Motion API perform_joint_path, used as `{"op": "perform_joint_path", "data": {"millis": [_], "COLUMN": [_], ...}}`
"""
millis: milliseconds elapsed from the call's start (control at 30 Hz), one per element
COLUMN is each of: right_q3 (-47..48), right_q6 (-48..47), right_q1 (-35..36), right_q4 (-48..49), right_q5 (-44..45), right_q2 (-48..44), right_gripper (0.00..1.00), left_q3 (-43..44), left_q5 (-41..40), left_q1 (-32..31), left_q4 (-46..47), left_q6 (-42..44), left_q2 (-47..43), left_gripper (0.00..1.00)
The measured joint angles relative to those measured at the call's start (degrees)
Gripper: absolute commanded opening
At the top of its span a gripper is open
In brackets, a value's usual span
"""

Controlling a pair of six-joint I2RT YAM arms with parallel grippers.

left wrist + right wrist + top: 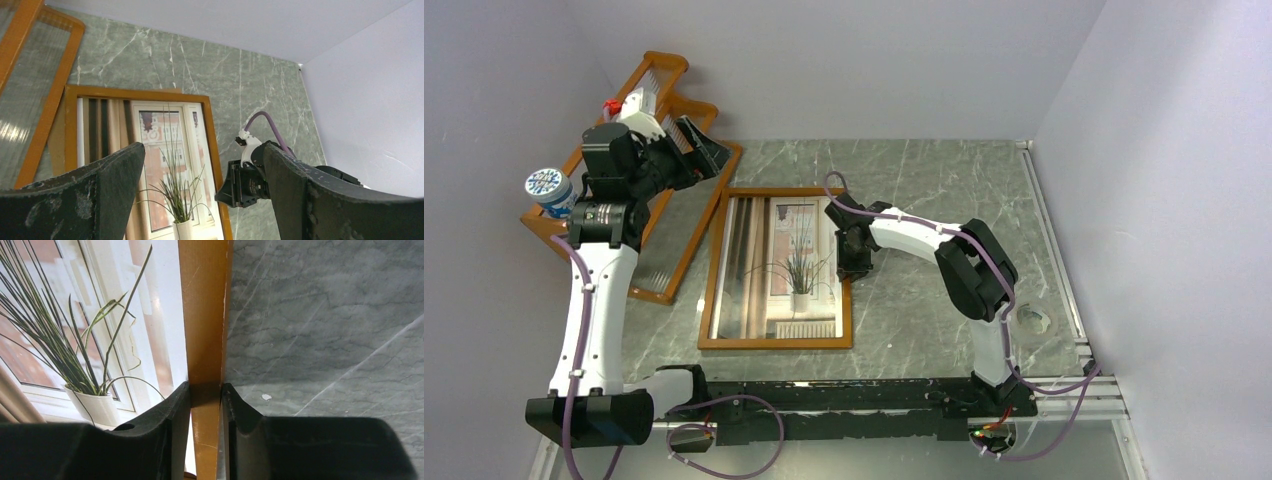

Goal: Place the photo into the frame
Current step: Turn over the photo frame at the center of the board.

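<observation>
From above, the photo (774, 270) lay inside the frame (774, 343). The right gripper (854, 268) was at the frame's right rail, and the left gripper (704, 150) was raised beyond its far-left corner. In the left wrist view, the jaws were spread wide and held nothing. In the right wrist view, both fingers (175, 415) pinched the frame's right rail.

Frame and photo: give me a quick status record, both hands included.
photo: lying inside the frame, picture side up
frame: flat on the table, beside the rack
right hand: fingers pinching the frame's right rail
left hand: open, empty, raised above the rack
</observation>
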Motion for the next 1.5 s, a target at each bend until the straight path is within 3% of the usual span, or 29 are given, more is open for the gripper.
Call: {"op": "perform_joint_path", "data": {"millis": [433,833,1200,1500], "right_q3": [-0.2,-10.0,-17.3,-19.5], "right_q6": [0.2,0.0,-0.9,-1.8], "right_q1": [0.0,-0.5,-0.8,-1.1], "right_q4": [-3.0,1.4,10.2,14.4], "right_q5": [3.7,5.7,10.4,12.2], "right_q2": [-5.4,-14.2,-21.0,-23.3], "right_gripper": [0.19,0.16,0.16,0.15], "left_q3": [-7.8,-15.8,-15.0,-5.0], "left_q5": [3.4,10.3,13.6,15.9], "left_q1": [0.0,-1.2,-12.7,-21.5], "left_q4": [1.1,7.3,15.9,24.9], "left_q6": [-2.6,-9.0,-14.9,-20.5], "left_q2": [0.1,6.8,25.4,43.8], "left_gripper": [0.9,0.87,0.84,0.87]}}
